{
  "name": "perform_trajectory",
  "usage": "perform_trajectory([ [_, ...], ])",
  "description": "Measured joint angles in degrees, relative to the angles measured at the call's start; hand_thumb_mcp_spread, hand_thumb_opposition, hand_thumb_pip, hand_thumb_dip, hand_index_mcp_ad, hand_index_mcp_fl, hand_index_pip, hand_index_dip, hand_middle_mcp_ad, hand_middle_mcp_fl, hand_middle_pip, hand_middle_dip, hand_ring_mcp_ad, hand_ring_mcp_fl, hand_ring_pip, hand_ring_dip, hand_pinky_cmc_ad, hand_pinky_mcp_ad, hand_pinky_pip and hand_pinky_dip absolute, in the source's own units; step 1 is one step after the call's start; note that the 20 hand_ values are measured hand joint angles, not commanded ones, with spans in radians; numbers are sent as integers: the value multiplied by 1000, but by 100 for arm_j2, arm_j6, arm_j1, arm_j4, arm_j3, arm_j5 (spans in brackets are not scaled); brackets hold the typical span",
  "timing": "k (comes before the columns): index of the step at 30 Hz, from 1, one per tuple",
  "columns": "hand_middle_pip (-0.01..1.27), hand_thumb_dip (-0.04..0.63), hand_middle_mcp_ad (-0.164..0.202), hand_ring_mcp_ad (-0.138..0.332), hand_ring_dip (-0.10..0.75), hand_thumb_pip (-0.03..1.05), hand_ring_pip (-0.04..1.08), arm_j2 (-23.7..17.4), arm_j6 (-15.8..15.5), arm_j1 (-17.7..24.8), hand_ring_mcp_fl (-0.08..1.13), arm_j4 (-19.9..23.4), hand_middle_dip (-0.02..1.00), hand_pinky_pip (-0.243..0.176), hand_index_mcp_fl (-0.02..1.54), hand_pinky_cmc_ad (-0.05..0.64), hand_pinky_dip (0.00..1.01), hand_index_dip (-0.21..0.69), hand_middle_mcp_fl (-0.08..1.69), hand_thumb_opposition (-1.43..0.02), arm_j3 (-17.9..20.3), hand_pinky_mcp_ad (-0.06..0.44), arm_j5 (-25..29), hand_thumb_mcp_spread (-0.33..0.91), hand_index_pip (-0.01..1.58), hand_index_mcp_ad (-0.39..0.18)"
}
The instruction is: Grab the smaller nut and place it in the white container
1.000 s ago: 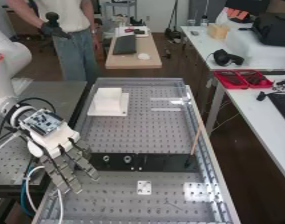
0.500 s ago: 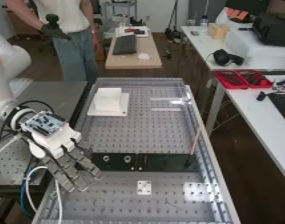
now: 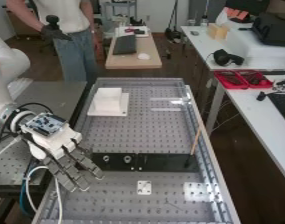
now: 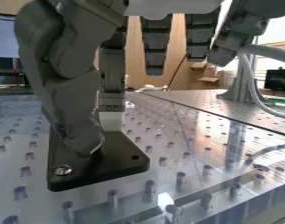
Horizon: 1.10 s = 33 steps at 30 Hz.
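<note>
Smaller nut, seemingly hidden behind the hand (image 3: 58, 142).

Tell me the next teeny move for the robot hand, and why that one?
Maybe gently squeeze the hand a bit more, before any lifting. It's low at one end of the black bar, the larger nut stands close by, and a firm hold would matter on the way to the white container.
</note>
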State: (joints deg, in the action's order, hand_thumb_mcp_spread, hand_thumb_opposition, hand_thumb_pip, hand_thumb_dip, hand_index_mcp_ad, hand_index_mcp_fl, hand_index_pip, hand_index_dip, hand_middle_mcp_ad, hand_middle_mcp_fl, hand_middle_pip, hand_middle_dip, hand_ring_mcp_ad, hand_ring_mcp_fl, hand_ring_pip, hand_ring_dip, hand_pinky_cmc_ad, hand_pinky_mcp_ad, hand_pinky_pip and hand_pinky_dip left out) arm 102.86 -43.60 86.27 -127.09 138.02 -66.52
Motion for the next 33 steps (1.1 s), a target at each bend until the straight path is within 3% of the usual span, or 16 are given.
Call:
perform_trajectory([
  [15,143,206,77,236,-44,559,91,109,-179,-97,30,230,175,-105,340,304,178,124,113,-862,24,195,-199,476,1475,-206],
  [33,143,213,73,232,-37,567,84,147,-202,-144,30,305,175,-105,304,307,178,106,112,-871,59,195,-267,456,1443,-204],
])
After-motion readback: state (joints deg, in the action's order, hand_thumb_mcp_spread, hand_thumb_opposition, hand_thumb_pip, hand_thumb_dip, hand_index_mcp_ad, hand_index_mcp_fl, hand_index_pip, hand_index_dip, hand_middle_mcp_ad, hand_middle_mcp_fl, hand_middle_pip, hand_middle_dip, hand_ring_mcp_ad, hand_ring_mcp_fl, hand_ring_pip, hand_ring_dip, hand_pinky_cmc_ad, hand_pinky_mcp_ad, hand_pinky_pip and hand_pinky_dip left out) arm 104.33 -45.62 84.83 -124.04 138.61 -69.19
